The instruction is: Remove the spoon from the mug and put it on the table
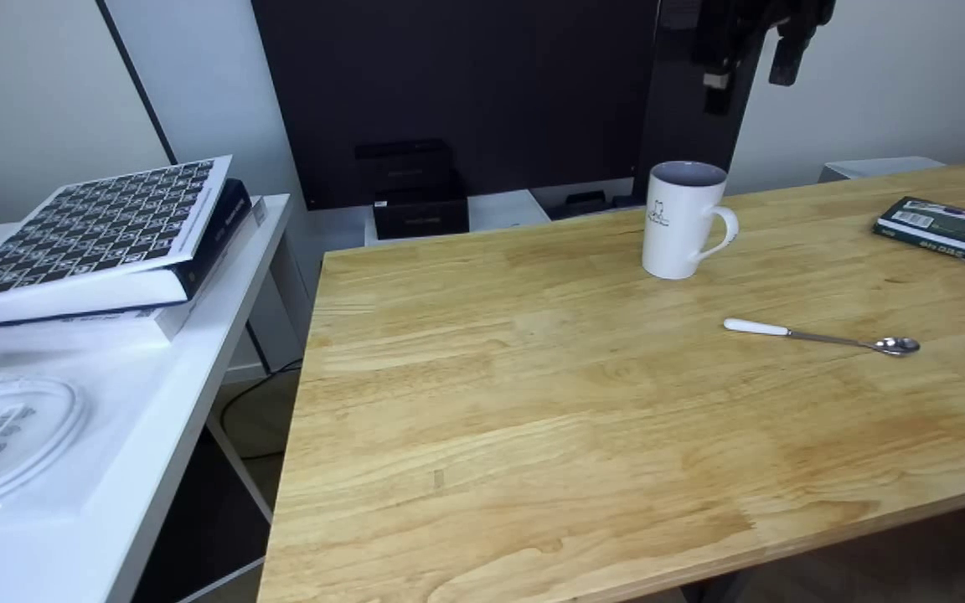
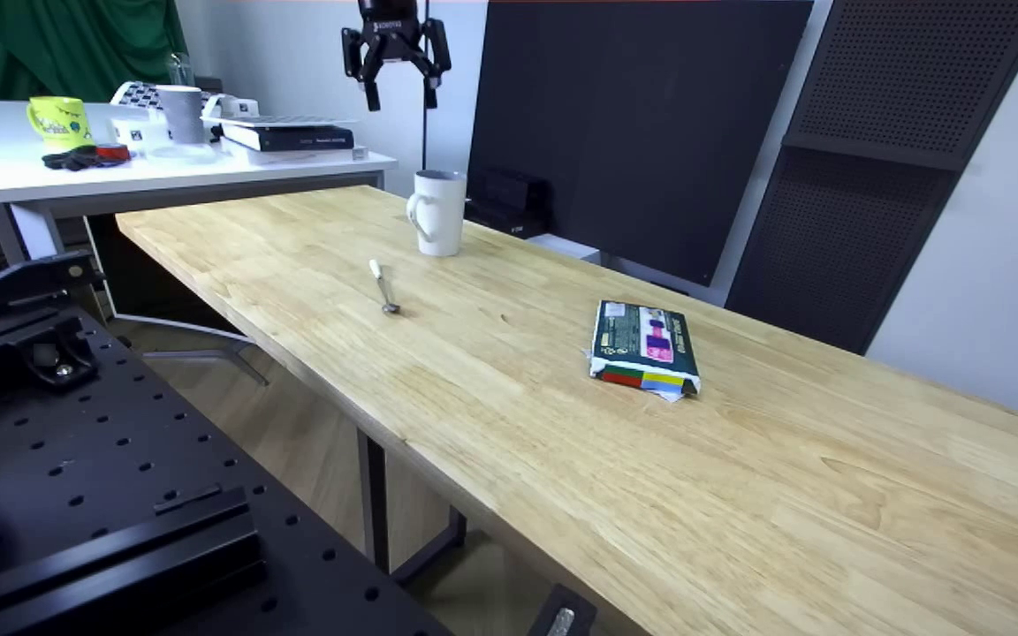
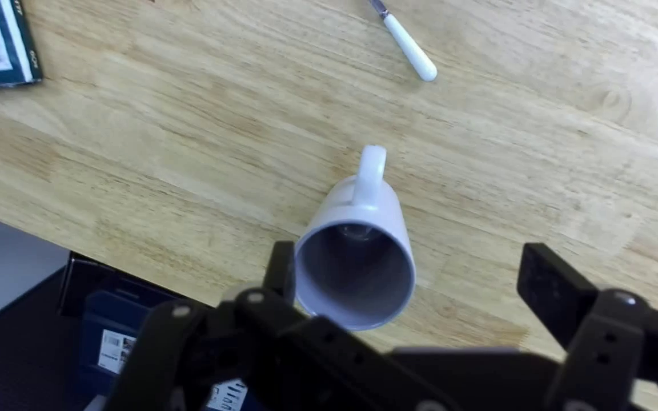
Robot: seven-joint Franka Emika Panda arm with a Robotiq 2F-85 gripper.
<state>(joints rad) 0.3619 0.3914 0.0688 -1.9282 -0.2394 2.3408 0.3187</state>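
Observation:
The spoon [image 1: 822, 337] lies flat on the wooden table [image 1: 516, 419], with a white grip, thin metal stem and small metal bowl. It also shows in an exterior view [image 2: 382, 283], and its white handle end shows in the wrist view [image 3: 410, 48]. The white mug [image 1: 673, 224] stands upright near the table's back edge, apart from the spoon. In the wrist view the mug [image 3: 354, 277] shows a dark inside with no spoon in it. My gripper [image 2: 401, 97] is open and empty, well above the table and mug; its spread fingers show in the wrist view [image 3: 409, 267].
A dark green packet [image 2: 646, 344] lies on the table, to one side of the mug and spoon. A white side desk [image 1: 147, 402] holds stacked books [image 1: 105, 243]. Black boxes [image 1: 420, 209] and a dark panel [image 1: 466, 92] stand behind the table's back edge.

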